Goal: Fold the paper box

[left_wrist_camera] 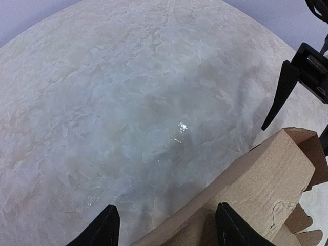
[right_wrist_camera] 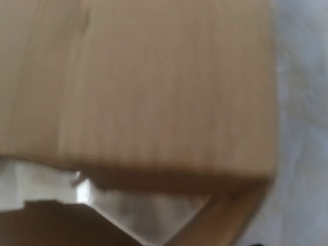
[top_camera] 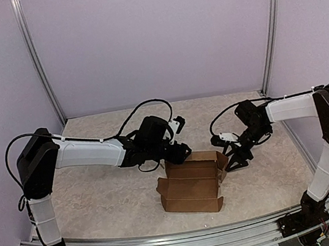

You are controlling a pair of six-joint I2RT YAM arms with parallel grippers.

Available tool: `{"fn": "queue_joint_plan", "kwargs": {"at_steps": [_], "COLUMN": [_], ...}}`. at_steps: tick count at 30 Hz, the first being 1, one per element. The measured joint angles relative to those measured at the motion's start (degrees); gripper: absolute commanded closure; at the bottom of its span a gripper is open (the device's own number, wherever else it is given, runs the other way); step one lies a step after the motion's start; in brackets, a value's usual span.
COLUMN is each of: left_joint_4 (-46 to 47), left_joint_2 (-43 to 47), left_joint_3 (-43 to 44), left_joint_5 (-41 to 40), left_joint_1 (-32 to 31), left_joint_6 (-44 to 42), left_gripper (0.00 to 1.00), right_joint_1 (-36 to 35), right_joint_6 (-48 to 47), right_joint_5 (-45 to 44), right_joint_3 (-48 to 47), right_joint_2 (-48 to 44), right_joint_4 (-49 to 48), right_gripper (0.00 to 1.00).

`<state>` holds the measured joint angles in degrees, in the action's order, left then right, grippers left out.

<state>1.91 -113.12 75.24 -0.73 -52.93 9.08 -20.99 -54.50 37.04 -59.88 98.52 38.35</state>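
Paper box (top_camera: 192,187), half-formed. Left gripper (top_camera: 182,153) spread, at 11 o'clock; right gripper (top_camera: 237,160) spread, at 2 o'clock beside end flap (top_camera: 222,161). Advice: steady far side, press flap inward along its crease.

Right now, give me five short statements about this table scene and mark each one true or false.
1. The plain brown cardboard box sits on the pale marbled table between the two tools. True.
2. The box is sealed shut. False: its top is open and the inside shows.
3. The left tool has its fingers spread apart. True.
4. The right tool hangs high above the box. False: it is low, beside the box's right end.
5. The left tool is at the box's near edge. False: it is at the far left corner.
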Motion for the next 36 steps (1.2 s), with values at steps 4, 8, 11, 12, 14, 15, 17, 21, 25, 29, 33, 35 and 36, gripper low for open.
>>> {"fn": "queue_joint_plan", "kwargs": {"at_steps": [4, 8, 11, 12, 14, 15, 17, 21, 25, 29, 33, 35, 36], "left_joint_4": [0.0, 0.0, 0.02, 0.0, 0.02, 0.02, 0.02, -0.02, -0.02, -0.02, 0.02, 0.02, -0.04], "left_joint_2": [0.0, 0.0, 0.0, 0.0, 0.0, 0.0, 0.0, 0.0, 0.0, 0.0, 0.0, 0.0, 0.02], "left_joint_3": [0.0, -0.02, -0.02, -0.02, -0.02, -0.02, -0.02, -0.02, -0.02, -0.02, -0.02, -0.02, -0.02], "left_joint_5": [-0.02, -0.44, -0.9, -1.03, -1.2, -1.22, -1.18, -1.07, -1.14, -1.07, 0.31, 1.75, 2.67], "left_joint_1": [0.0, 0.02, 0.02, 0.02, 0.02, 0.02, 0.02, 0.0, 0.0, 0.0, 0.09, 0.31, 0.57], "left_joint_6": [0.17, 0.35, 0.61, 0.76, 0.98, 1.09, 1.31, 1.66, 2.12, 2.38, 1.99, 1.27, 0.87], "left_gripper": [0.37, 0.37, 0.37, 0.37, 0.37, 0.37, 0.37, 0.37, 0.37, 0.37, 0.35, 0.34, 0.34], "right_joint_1": [-1.4, -1.9, -2.1, -2.25, -2.75, -3.08, -3.89, -5.53, -6.51, -7.02, -7.06, -7.13, -7.15], "right_joint_6": [3.87, 9.22, 12.13, 13.22, 15.21, 16.26, 18.4, 22.32, 24.39, 24.79, 24.59, 24.52, 24.35], "right_joint_5": [0.33, 0.22, -0.04, -0.28, -0.68, -0.9, -1.38, -3.17, -4.61, -4.9, -4.94, -5.25, -5.38], "right_joint_3": [1.22, 1.99, 2.03, 2.1, 2.29, 2.6, 3.45, 4.79, 5.46, 5.46, 5.49, 5.55, 5.55], "right_joint_2": [-0.37, -0.94, -1.09, -1.25, -1.55, -1.81, -2.29, -2.73, -2.73, -2.64, -2.82, -3.19, -3.34], "right_joint_4": [-4.31, -8.72, -11.39, -12.28, -13.9, -15.02, -17.27, -21.81, -24.85, -25.46, -25.86, -25.92, -25.97], "right_gripper": [0.38, 0.41, 0.42, 0.42, 0.43, 0.43, 0.44, 0.51, 0.47, 0.46, 0.48, 0.5, 0.51]}}
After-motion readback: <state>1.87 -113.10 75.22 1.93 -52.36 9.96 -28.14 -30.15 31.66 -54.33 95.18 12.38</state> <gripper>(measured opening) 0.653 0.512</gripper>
